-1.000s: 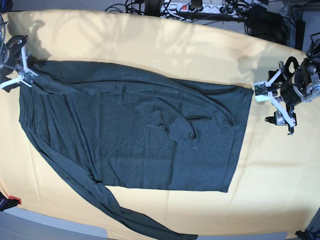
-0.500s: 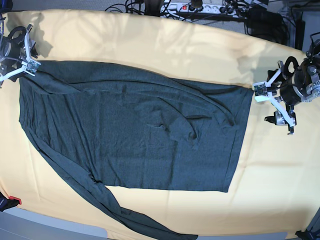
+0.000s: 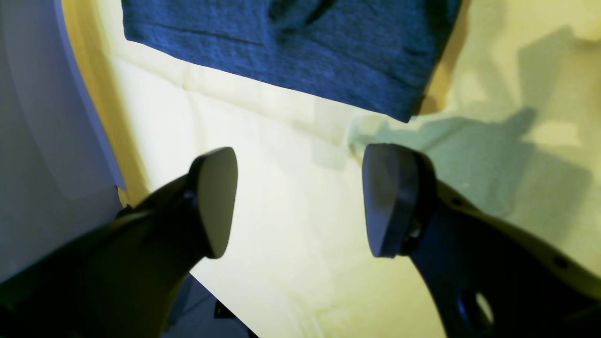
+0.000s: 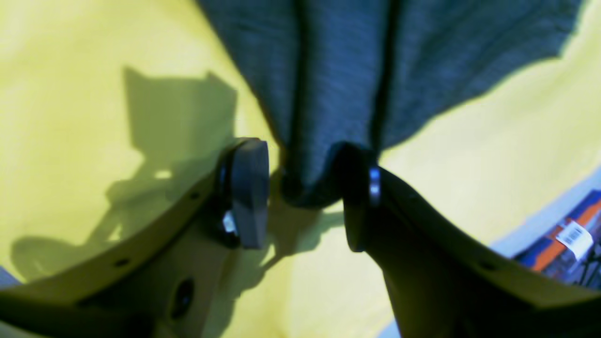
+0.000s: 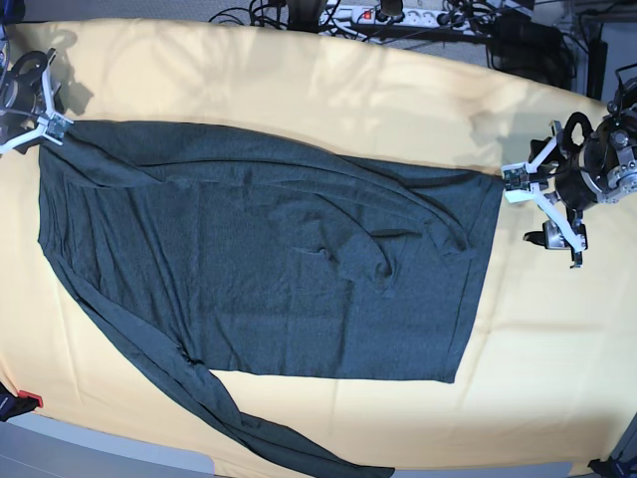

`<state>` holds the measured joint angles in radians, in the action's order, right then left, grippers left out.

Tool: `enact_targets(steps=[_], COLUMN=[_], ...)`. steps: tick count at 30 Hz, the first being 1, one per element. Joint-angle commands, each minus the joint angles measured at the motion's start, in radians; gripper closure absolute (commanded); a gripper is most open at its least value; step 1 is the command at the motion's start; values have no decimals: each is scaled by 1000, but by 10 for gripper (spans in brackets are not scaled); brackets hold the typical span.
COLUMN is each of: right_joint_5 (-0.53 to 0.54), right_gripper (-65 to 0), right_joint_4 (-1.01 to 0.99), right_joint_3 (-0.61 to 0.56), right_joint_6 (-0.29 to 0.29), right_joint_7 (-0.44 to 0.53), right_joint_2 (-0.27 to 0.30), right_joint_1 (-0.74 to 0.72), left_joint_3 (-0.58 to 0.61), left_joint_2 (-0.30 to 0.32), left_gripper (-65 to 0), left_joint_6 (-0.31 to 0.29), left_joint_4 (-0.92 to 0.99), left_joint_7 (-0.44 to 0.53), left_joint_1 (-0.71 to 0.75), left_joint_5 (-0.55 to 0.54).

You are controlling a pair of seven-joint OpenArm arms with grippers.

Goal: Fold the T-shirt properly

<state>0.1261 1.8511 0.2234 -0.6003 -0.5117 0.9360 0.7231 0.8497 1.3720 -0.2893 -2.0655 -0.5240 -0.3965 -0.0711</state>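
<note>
Overhead, cables and a power strip (image 5: 383, 15) at 12 o'clock; yellow-covered desk (image 5: 299, 80) carries T-shirt (image 5: 269, 269); left claw (image 3: 300, 202) wide, right claw (image 4: 300, 192) straddles shirt edge, grip unclear.

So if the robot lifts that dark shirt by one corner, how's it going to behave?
Probably floppy: the T-shirt lies in soft wrinkles, and its corner bunches between the right gripper pads. The long sleeve trailing to the near edge would likely drag. It seems light, and may tug the yellow cloth.
</note>
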Motion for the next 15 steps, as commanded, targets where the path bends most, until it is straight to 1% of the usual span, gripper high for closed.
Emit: enact_targets(steps=[1, 4, 6, 7, 8, 10, 12, 13, 15], right_joint_5=[-26, -116, -169, -187, -193, -195, -195, -200, -213], right_gripper=[-272, -281, -301, -301, -300, -300, -299, -285, -225], right_joint_4=[3, -32, -56, -68, -76, -82, -81, -81, -81], right_joint_3=[-6, -86, -147, -172, -193, -223, -235, -235, -235], right_joint_6=[29, 96, 168, 195, 208, 207, 188, 184, 186], right_joint_7=[8, 30, 23, 18, 13, -6, -20, -24, -46], right_joint_2=[23, 23, 23, 23, 23, 23, 23, 23, 24], right_joint_1=[-6, -33, -74, -95, -116, -147, -158, -158, -158], left_joint_3=[-13, -13, -13, -13, -13, -13, -13, -13, -13], left_joint_2=[24, 24, 24, 24, 24, 24, 24, 24, 24], left_gripper=[-418, -418, -418, -418, -418, -418, -418, -418, -418], left_joint_6=[12, 12, 12, 12, 12, 12, 12, 12, 12], left_joint_4=[-9, -9, -9, -9, -9, -9, -9, -9, -9], left_joint_7=[3, 4, 3, 3, 3, 3, 3, 3, 3], left_joint_1=[-16, -17, -17, -17, -16, -16, -16, -16, -16], left_joint_5=[10, 10, 10, 10, 10, 10, 10, 10, 10])
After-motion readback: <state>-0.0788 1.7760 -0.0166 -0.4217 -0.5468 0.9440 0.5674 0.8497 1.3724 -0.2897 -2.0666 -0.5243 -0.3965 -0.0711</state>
